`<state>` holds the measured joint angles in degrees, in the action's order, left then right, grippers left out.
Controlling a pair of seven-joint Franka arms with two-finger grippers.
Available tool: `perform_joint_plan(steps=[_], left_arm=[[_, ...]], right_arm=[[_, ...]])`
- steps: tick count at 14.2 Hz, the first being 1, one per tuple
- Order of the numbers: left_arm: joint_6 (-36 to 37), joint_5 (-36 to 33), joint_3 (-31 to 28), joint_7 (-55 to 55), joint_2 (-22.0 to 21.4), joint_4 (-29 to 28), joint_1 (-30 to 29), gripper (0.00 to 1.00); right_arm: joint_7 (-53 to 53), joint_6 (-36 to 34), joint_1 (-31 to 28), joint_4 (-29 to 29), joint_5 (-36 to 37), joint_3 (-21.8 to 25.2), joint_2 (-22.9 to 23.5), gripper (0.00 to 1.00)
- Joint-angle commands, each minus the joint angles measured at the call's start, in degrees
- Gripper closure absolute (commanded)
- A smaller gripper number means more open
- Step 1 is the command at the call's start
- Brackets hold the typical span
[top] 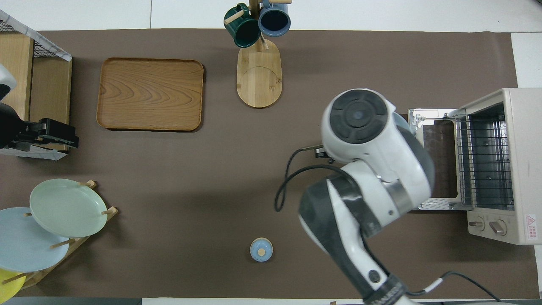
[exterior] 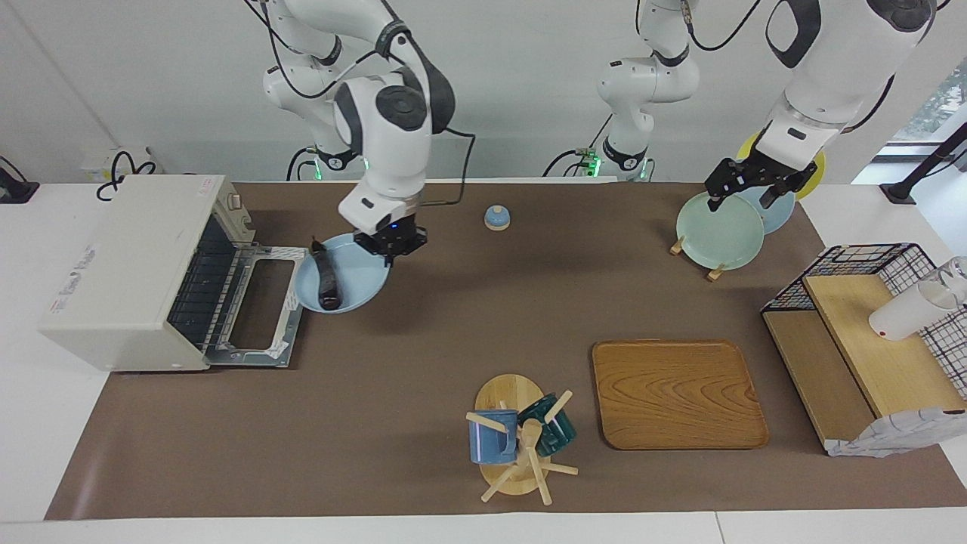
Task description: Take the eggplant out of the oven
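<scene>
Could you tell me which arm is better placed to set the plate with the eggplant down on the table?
The right arm. Its tool is shut on the rim of the blue plate carrying the eggplant, just outside the open oven. The left tool waits open near the plate rack.

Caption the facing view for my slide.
Right gripper holds blue plate carrying eggplant before open oven.

Two glossy white robot arms with dark grey joint caps and bands, thin black cables looping alongside, each ending above a black pincer.
</scene>
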<state>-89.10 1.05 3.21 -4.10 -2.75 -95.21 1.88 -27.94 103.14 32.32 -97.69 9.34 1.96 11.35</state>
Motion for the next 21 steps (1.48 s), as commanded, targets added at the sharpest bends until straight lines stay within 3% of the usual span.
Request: perform_joint_plan(steps=[1, 2, 4, 7, 11, 13, 18, 20, 21], left_arm=[[-0.5, -1.0, -0.1, 0.1, -0.9, -0.3, -0.3, 0.0], [-1.7, -1.0, -0.2, 0.1, -0.9, -0.4, -0.4, 0.0], [-3.4, -1.0, -0.1, 0.4, -0.8, -0.4, -1.6, 0.0], [-5.9, -1.0, -0.1, 0.9, -0.8, -1.0, -3.8, 0.0], [-6.7, -0.8, -0.1, 0.9, -0.8, -2.4, -4.2, 0.0], [-7.0, -0.4, -0.1, 0.9, -0.5, -2.5, -4.2, 0.0], [-8.3, -0.4, -0.1, 0.9, -0.3, -2.9, -3.7, 0.0], [-8.5, -0.4, 0.0, 0.7, -0.3, -2.9, -3.1, 0.0], [-8.7, -0.5, 0.3, 0.5, -0.2, -2.7, -3.0, 0.0]], right_arm=[[-8.1, -6.6, 5.8, 19.6, -1.1, 0.4, 15.8, 1.0], [-11.3, -6.4, 7.9, 24.2, -1.2, 0.4, 20.2, 1.0], [-16.6, 0.4, 9.6, 25.1, -2.2, -0.5, 22.3, 1.0], [-17.0, 9.9, 9.8, 17.4, -3.0, -2.3, 20.9, 1.0], [-20.5, 17.8, 10.7, 11.6, -3.2, -3.0, 21.3, 1.0], [-21.1, 21.8, 10.1, 9.2, -8.1, -3.0, 20.9, 1.0], [-26.5, 24.1, 10.7, 13.0, -9.8, -3.0, 21.5, 0.86], [-26.6, 23.4, 9.7, 13.0, -9.6, -2.9, 20.7, 0.68], [-26.6, 22.0, 8.1, 13.0, -9.5, -2.9, 19.9, 0.66]])
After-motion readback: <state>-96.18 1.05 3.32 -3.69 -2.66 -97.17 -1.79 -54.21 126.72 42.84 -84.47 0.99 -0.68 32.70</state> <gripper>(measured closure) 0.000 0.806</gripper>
